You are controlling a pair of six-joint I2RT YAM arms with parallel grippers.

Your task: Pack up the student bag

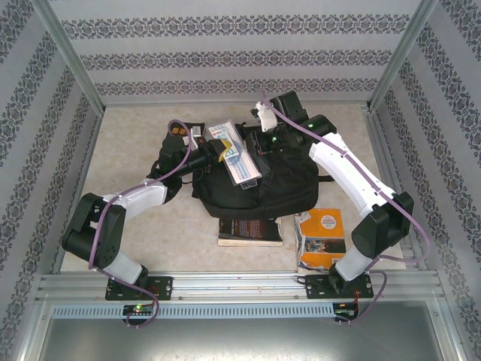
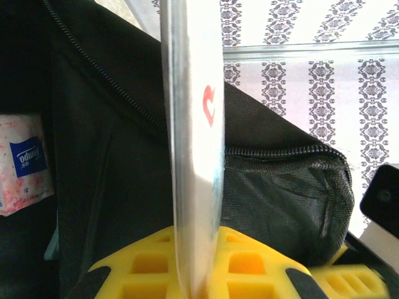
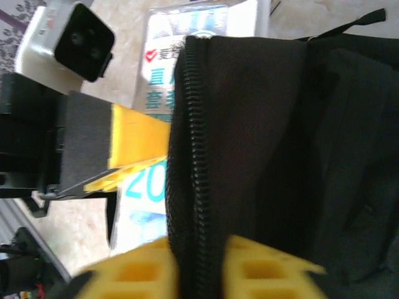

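The student bag, a big black backpack, lies in the middle of the table. My left gripper is shut on a flat clear stationery packet and holds it over the bag's left top. In the left wrist view the packet stands edge-on between the yellow fingers, with the bag behind it. My right gripper is shut on the bag's zipper edge at the far side. The packet's blue print shows just beyond that edge. A tissue pack sits inside the bag.
A black-covered book lies against the bag's near side. An orange book lies near the right arm's base. Metal frame posts and patterned walls close in the table on three sides.
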